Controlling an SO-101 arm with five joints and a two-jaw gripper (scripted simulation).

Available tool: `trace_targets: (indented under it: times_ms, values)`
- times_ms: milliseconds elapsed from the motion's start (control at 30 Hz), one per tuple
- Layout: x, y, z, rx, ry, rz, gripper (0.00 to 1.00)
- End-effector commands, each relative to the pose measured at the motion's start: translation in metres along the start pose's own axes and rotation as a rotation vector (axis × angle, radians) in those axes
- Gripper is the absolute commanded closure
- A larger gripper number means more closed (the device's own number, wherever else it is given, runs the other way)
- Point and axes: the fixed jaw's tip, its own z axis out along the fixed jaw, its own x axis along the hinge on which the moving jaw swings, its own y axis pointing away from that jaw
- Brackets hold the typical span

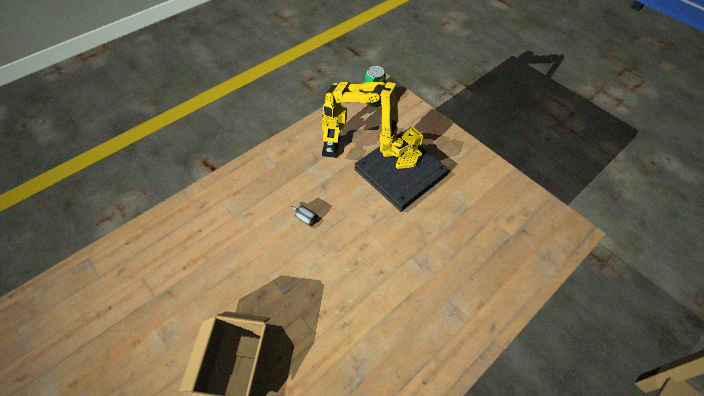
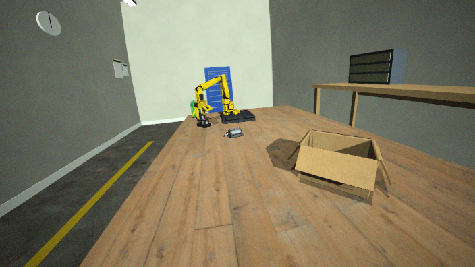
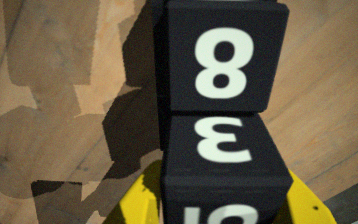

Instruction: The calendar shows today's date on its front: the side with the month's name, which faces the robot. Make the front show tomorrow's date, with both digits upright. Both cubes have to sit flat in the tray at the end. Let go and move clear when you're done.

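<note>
seating the held cube squarely

the end effector (image 3: 220,200) is clenched on a dark cube (image 3: 225,155), its yellow fingers showing on either side at the bottom of the wrist view. that cube's upper face shows a 3, upside down in this view. just beyond it sits the second cube (image 3: 225,57), showing an 8, the two touching or nearly so. from above, the arm (image 1: 363,96) reaches down near the far left edge of the wooden desk (image 1: 415,277). the tray itself cannot be made out. the step in hand looks like placing the cube. to do it well, keep its edges parallel to its neighbour, lower straight down without nudging the 8, and release only once it lies flat.
</note>
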Motion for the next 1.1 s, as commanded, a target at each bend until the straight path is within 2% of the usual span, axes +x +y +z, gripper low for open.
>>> trace_targets:
  times_ms: [0, 1067]
  values:
    - [0.000, 0.004, 0.006, -0.023, -0.008, 0.005, 1.00]
    - [0.000, 0.005, 0.017, -0.023, -0.008, 0.005, 1.00]
